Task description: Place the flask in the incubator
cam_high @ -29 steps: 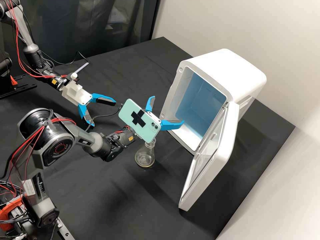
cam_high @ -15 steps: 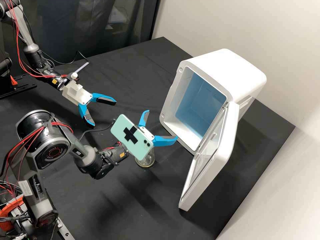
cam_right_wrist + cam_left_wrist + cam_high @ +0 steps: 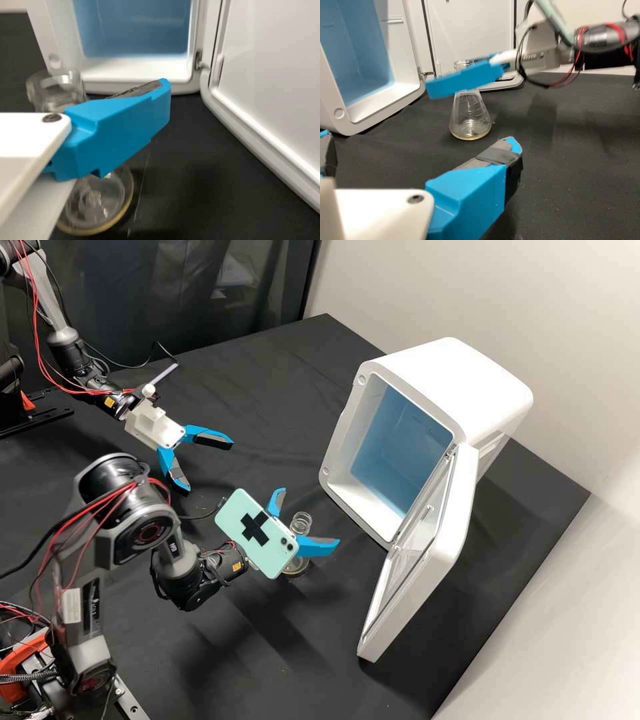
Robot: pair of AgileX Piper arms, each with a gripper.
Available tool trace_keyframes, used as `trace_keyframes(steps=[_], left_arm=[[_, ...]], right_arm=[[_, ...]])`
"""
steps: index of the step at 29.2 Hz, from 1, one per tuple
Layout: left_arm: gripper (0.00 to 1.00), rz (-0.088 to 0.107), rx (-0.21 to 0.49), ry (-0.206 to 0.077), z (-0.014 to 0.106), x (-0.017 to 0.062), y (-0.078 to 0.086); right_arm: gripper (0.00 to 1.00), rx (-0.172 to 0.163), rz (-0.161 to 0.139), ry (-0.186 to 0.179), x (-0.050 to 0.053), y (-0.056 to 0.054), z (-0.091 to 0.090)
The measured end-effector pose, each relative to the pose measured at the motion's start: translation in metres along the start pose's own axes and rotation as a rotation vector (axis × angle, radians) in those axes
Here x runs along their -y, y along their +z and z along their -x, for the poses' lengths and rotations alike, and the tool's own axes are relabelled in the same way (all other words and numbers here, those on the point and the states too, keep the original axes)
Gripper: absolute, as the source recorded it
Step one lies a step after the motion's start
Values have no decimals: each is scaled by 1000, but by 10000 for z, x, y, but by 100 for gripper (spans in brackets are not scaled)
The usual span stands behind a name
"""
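A clear conical flask (image 3: pixel 297 562) stands upright on the black bench in front of the white incubator (image 3: pixel 460 383), whose door (image 3: pixel 427 553) hangs open on a blue interior. My right gripper (image 3: pixel 301 525), which carries a mint phone, is open, with one blue finger on each side of the flask's neck. Up close, one of its fingers (image 3: pixel 120 125) lies beside the flask (image 3: pixel 52 90). My left gripper (image 3: pixel 203 463) hangs open and holds nothing, farther back on the bench and to the left of the flask (image 3: pixel 469 117).
The incubator's open door stands to the right of the flask and reaches toward the bench's front. A phone, seen edge-on, is mounted on my left gripper. Bare black bench lies between the flask and the incubator's opening (image 3: pixel 393 447).
My right gripper has come down and back from in front of the incubator's opening, and its open fingers now straddle the flask's neck. The left gripper has hardly moved.
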Motion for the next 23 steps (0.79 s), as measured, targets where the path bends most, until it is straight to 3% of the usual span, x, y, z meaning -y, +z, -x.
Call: trace_keyframes(steps=[5, 9, 16, 17, 23], left_arm=[[100, -3, 3, -1, 0, 1, 3], [100, -4, 4, 2, 4, -9, 3], [100, -6, 8, 16, 11, -33, 10], [100, -6, 8, 16, 11, -33, 10], [100, -6, 8, 16, 11, -33, 10]], right_arm=[[100, 41, 13, -26, 106, 66, -55], [100, 79, 28, -27, 167, 118, -132], [100, 97, 40, -24, 195, 145, -214], [0, 97, 40, -24, 196, 146, -213], [0, 99, 40, -26, 200, 151, -214]])
